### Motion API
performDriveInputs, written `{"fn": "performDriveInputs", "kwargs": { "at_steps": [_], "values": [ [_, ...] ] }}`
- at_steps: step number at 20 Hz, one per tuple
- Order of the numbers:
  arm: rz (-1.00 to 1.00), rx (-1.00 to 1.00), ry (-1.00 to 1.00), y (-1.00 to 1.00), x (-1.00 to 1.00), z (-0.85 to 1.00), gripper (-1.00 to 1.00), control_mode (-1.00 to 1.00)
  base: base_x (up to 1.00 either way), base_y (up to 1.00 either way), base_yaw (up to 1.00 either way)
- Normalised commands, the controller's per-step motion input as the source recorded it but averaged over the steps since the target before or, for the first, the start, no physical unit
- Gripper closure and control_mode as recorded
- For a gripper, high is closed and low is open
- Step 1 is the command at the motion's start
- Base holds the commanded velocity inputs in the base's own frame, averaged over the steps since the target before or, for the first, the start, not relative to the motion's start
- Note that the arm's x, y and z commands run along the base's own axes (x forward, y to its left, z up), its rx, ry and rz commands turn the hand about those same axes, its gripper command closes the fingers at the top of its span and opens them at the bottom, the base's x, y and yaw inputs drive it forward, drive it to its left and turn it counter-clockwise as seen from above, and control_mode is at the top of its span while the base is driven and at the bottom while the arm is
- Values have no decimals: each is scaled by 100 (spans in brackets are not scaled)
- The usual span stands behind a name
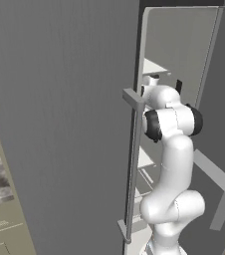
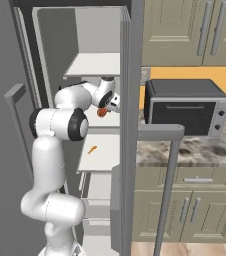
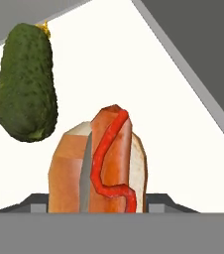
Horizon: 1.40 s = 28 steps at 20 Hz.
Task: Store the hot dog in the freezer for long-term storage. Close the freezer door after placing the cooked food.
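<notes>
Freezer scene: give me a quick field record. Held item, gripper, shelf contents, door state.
held item: hot dog, sausage in a bun with a red sauce line
gripper: gripper shut on the hot dog, reaching inside the freezer
below the hot dog: white shelf
also on that shelf: dark green pickle, apart from the hot dog
lower shelf: small orange item, too small to identify
freezer door: freezer door open
outside: toaster oven on the counter

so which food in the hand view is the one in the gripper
The hot dog, tan bun with a red sauce squiggle, sits between the fingertips. The green pickle lies apart on the white shelf.
</notes>
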Motion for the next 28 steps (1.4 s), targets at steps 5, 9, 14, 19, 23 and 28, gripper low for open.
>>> {"fn": "performDriveInputs", "kwargs": {
  "at_steps": [5, 9, 14, 19, 23, 28],
  "values": [
    [0, 1, 0, 0, 3, -21, 100, -100, 0, 0, 0],
    [0, 0, 0, 1, 1, -21, -100, -100, 0, 0, 0],
    [-1, 0, 0, 0, 0, -11, -100, -100, 0, 0, 0],
    [-4, 0, -1, 0, 0, 0, -100, -100, 0, 0, 0],
    [-6, 0, -1, 0, -11, 0, -100, -100, 0, 0, 0],
    [-6, 0, -9, 1, -25, 0, -100, -100, 0, 0, 0]
  ]
}}
